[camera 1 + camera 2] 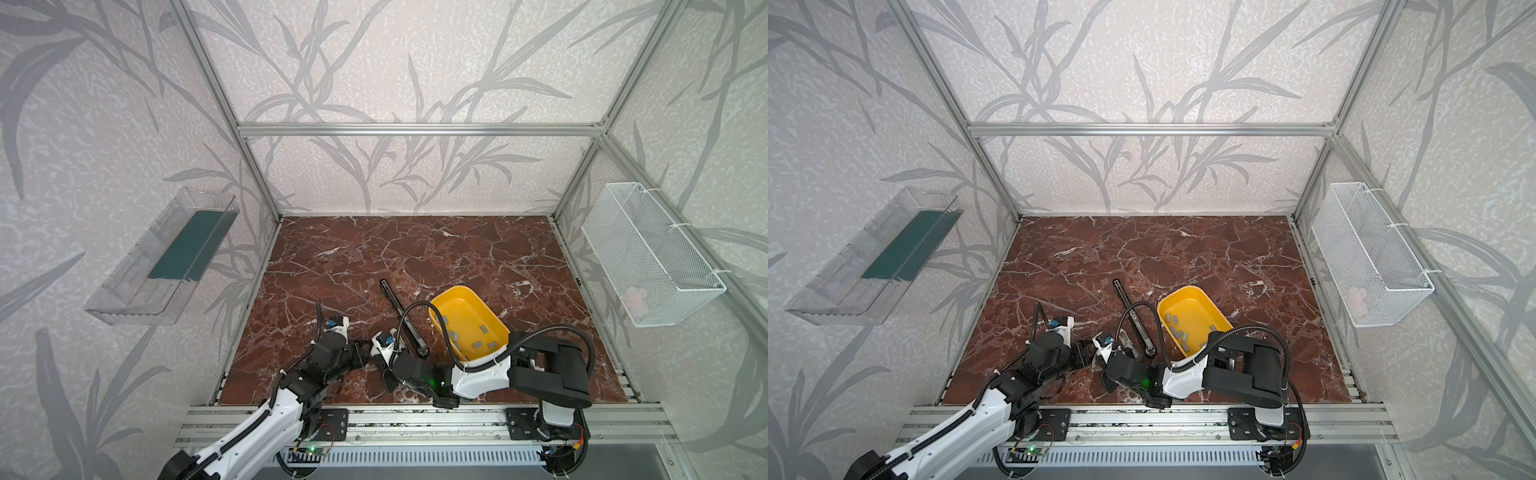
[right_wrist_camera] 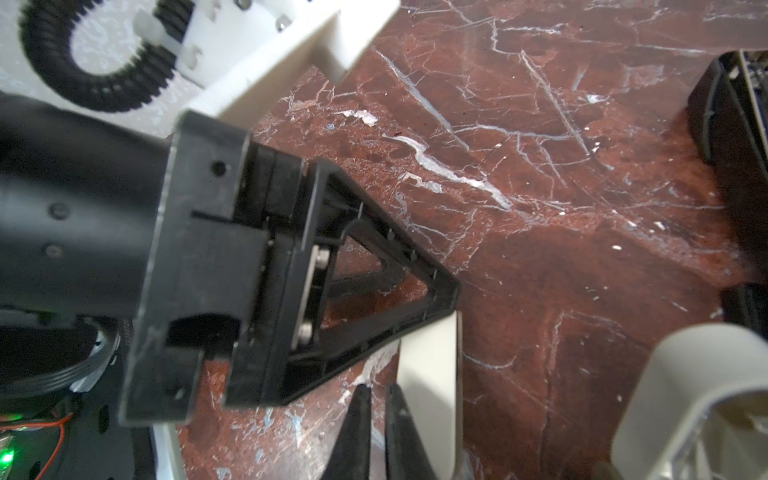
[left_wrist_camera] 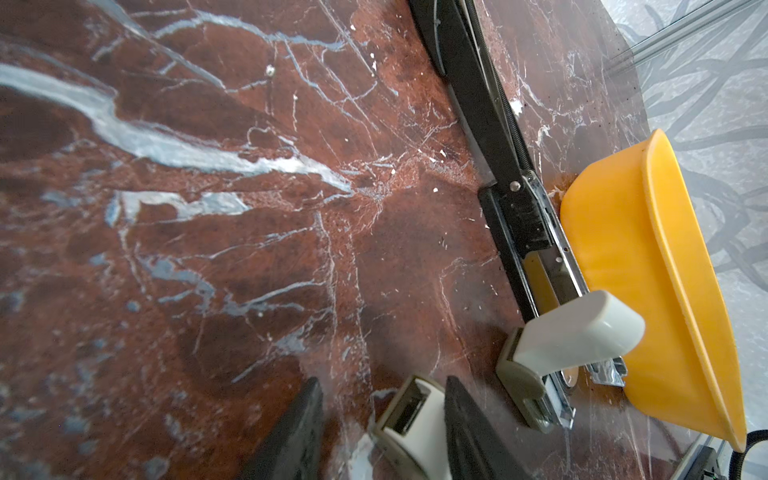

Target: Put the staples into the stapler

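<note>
Stapler (image 1: 392, 299) (image 1: 1126, 301) (image 3: 490, 124): lies open, slantwise, near the tabletop's (image 1: 415, 249) front edge, mid-width, its side against the bin (image 1: 455, 289) (image 3: 615, 249).
Bin: yellow, grey staples (image 1: 453, 334) inside, on the stapler's right-edge side.
Left gripper (image 3: 382, 380): parted, straddling a cream block (image 3: 409, 419) (image 2: 432, 374) by the front edge; seemingly not pinching it.
Right gripper (image 2: 377, 388): clenched, empty, just beside that block.

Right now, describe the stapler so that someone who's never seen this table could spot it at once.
Find the red marble table, then the yellow tub on its near right. The stapler lies flat just left of the tub. It is long, slim and black, unlike the short cream block by its near end.
</note>
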